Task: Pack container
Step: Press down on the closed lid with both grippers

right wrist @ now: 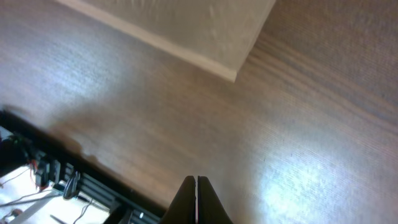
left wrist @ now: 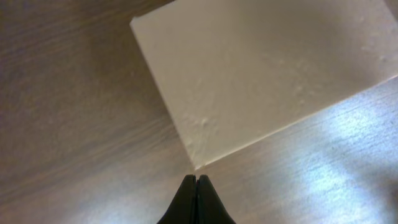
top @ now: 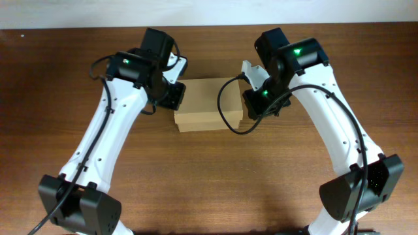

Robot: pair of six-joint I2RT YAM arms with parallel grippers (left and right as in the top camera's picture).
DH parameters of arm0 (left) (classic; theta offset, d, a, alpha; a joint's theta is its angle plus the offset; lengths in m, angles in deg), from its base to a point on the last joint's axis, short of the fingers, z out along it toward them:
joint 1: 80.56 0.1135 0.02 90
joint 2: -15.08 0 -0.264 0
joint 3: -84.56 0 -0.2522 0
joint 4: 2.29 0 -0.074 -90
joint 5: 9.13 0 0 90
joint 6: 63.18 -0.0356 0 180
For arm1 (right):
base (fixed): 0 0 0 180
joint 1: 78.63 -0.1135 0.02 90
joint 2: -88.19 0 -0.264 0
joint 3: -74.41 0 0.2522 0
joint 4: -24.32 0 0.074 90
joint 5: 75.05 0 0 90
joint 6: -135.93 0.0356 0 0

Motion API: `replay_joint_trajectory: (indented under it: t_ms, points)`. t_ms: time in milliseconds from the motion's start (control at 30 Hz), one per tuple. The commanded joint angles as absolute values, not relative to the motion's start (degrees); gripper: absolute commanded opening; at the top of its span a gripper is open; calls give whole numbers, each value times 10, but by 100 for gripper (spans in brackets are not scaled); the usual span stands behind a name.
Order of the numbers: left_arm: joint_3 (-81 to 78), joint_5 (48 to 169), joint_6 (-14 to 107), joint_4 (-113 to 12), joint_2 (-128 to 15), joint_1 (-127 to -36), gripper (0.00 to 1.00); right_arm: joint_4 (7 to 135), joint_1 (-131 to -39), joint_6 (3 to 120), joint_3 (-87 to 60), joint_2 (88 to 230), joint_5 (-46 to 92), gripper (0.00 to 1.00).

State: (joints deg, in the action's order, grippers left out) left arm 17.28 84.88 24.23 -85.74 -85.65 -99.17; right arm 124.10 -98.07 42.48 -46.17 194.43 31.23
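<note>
The container (top: 208, 104) is a plain brown cardboard box with its lid down, lying mid-table between my two arms. It also shows in the left wrist view (left wrist: 261, 68) and at the top of the right wrist view (right wrist: 186, 28). My left gripper (left wrist: 196, 179) is shut and empty, its tips just off a corner of the box. My right gripper (right wrist: 196, 180) is shut and empty, above bare table beside the box's right end. No stationery items are in view.
The wooden table (top: 215, 183) stretches around the box. A pale wall runs along the far edge (top: 209, 12). The table's edge with cables and equipment beyond shows at the lower left of the right wrist view (right wrist: 43, 180).
</note>
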Motion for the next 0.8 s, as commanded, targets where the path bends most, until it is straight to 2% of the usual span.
replay_joint_trajectory:
  t_ms: [0,767]
  points:
    - [156,841,232,-839,-853,-996,2,1225,-979,418,-456,1948,305,4]
    - [148,845,224,-807,-933,-996,2,1148,-979,419,-456,2026,308,4]
